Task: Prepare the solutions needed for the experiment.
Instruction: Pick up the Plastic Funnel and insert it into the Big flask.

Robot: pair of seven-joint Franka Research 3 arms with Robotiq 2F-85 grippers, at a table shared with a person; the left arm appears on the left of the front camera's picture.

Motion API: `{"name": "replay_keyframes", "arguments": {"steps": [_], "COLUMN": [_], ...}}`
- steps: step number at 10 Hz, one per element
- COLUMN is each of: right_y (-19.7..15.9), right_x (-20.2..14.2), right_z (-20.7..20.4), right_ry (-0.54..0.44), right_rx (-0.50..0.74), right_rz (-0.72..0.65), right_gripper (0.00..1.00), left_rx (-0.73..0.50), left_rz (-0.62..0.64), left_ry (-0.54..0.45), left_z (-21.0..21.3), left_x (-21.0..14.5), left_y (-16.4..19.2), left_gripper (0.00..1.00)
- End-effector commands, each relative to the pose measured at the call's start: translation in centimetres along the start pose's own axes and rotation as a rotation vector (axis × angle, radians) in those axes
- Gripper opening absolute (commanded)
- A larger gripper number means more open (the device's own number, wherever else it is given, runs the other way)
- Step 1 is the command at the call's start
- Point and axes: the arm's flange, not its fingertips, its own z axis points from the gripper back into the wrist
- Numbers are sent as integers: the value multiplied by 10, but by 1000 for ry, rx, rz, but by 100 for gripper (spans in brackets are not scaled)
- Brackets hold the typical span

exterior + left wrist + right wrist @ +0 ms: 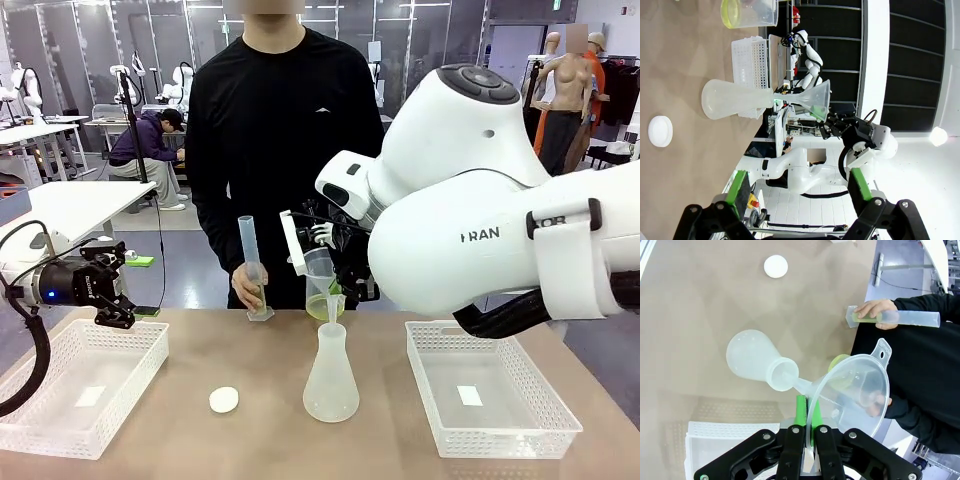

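Observation:
A clear conical flask (330,378) stands mid-table with a plastic funnel (334,303) in its neck. My right gripper (807,416) is shut on the funnel's rim (856,389). Just behind the funnel, the person's hand (875,405) holds a beaker (320,272) with a shallow layer of pale yellow-green solution (320,309) (731,12). Their other hand steadies a graduated cylinder (254,270) on the table, with a little yellow-green liquid (866,317) at its base. My left gripper (113,303) hangs open over the left basket; its green pads (737,184) hold nothing.
White mesh baskets stand at the table's left (60,420) and right (500,425). A small white round disc (224,400) lies in front, left of the flask. The person stands at the far edge.

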Motion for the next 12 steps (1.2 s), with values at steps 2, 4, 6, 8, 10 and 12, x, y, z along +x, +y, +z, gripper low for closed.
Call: {"name": "replay_keyframes", "arguments": {"steps": [2,4,6,8,10,12], "right_y": [1,2,4,8,11,13], "right_x": [-12,-18,-25,-28,-31,-34], "right_z": [-12,-21,-36,-46,-56,-62], "right_ry": [-49,-74,-95,-84,-84,-94], "right_rx": [5,11,36,52,68,68], "right_rz": [3,1,-4,-9,-8,-8], "right_gripper": [3,3,3,3,3,3], "left_rx": [-4,-4,-4,-4,-4,-4], "left_rz": [-1,-1,-1,-1,-1,-1], "left_ry": [-3,-3,-3,-3,-3,-3], "left_z": [0,0,0,0,0,0], "left_x": [0,0,0,0,0,0], "left_y": [-2,-2,-2,-2,-2,-2], "left_gripper": [100,100,100,100,100,100]}}
